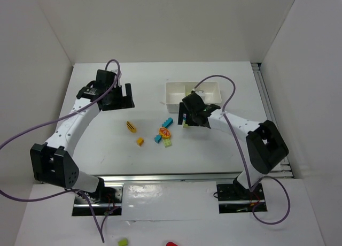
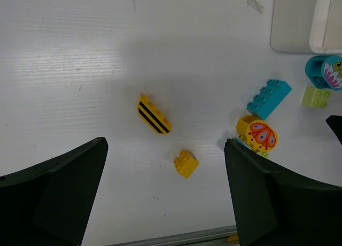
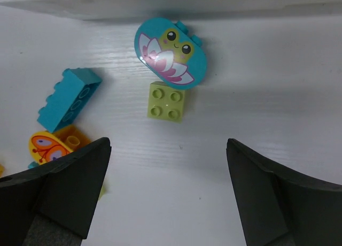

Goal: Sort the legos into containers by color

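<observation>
Several legos lie on the white table. In the left wrist view I see a yellow black-striped brick (image 2: 154,114), a small yellow brick (image 2: 186,163), a cyan brick (image 2: 269,98), an orange butterfly piece (image 2: 257,133) and a lime brick (image 2: 316,97). My left gripper (image 2: 165,203) is open and empty above bare table behind the small yellow brick. My right gripper (image 3: 168,198) is open and empty, just short of a lime brick (image 3: 167,100) and a cyan frog piece (image 3: 171,51). The white tray (image 1: 172,101) stands behind the right gripper (image 1: 193,120). The left gripper (image 1: 122,100) is left of the tray.
A cyan brick (image 3: 68,98) and the orange butterfly piece (image 3: 53,145) lie left of the right gripper's left finger. The tray wall (image 3: 160,2) runs along the top of that view. White walls enclose the table. A metal rail (image 1: 171,177) marks the near edge.
</observation>
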